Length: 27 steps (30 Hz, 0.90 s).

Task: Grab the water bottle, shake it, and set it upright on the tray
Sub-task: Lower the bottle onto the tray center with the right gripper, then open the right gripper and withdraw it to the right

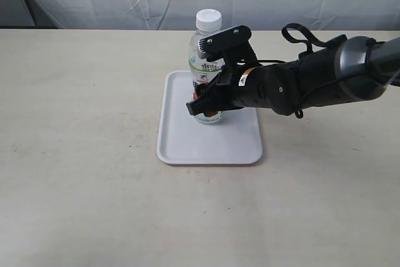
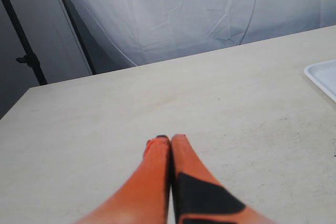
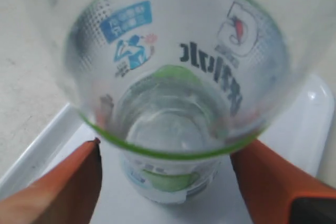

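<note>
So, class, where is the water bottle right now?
In the exterior view the water bottle stands upright on the far half of the tray, flanked by the right gripper.

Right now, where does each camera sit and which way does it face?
Exterior: off the arms, above the table, looking down at bottle and tray; right arm and right end effector show.
Left wrist: low over the table, facing the curtain; shut left end effector shows.
Right wrist: close on the bottle over the tray; its two orange fingers show.
Shared: all three see the tray; exterior and right wrist, the bottle.
</note>
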Tool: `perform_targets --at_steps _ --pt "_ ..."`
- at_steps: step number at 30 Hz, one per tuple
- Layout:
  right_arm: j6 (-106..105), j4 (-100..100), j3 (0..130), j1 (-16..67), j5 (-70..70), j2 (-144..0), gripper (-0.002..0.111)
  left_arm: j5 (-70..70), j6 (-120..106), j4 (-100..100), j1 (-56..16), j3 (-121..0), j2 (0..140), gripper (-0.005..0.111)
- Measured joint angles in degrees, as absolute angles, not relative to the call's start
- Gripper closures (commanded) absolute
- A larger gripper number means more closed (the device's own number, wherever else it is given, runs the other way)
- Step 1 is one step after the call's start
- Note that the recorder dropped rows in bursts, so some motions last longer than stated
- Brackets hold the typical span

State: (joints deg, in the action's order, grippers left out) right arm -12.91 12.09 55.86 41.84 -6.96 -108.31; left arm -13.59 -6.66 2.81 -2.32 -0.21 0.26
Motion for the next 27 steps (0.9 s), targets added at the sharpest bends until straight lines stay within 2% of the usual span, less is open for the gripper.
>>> perform_targets --at_steps 21,27 --pt "-12.8 14.7 55.9 41.8 7.3 -103.6 0.038 -13.6 -6.7 2.8 -2.3 -0.2 0.3 0.106" --pt "-12.8 14.7 55.9 41.3 13.7 -101.9 0.045 -13.6 -6.7 2.8 -2.3 -0.2 0.3 0.106"
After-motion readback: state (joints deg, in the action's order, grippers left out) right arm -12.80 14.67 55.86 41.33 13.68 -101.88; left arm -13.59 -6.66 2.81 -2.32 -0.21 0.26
